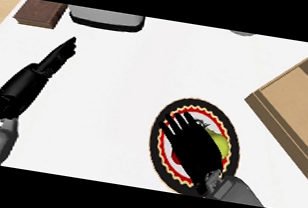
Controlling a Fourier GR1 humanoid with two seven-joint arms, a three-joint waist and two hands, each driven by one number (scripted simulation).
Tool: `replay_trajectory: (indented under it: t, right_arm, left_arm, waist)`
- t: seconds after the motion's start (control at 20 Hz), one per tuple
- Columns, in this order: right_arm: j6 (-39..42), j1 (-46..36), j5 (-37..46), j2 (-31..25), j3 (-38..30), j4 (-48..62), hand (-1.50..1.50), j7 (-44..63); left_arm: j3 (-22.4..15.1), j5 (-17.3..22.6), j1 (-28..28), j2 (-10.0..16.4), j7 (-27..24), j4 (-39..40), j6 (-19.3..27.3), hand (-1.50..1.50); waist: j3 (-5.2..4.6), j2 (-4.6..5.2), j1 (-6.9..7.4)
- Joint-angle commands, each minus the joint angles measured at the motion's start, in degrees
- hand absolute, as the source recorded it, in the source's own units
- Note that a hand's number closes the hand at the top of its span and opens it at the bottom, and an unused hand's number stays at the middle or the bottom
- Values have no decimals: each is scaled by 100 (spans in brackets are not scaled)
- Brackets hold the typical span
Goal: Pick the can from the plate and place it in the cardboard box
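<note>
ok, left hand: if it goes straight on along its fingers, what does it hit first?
Likely the grey object at the view's top: the left hand points at its left part, just right of the brown block. Height is unclear, so it might pass above.

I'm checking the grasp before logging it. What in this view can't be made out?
Can: head view, mostly hidden under the right hand; only a yellow-green sliver shows, so contact is unclear.
Plate: centre covered by that hand.
Cardboard box: cut off by the right edge.
Grey object: cut off at the top, unidentifiable.
</note>
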Motion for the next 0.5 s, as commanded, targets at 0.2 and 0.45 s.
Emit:
replay_trajectory:
  t: [0.2,0.45]
  right_arm:
    - [-758,-82,298,-178,59,734,150,-1194]
    - [-1501,-370,396,-153,-272,921,150,-1693]
  left_arm:
    - [77,-79,16,-68,-152,91,-150,0]
    - [175,-145,-447,-161,-40,421,-43,0]
  waist:
    - [1,0,2]
    - [1,9,-8]
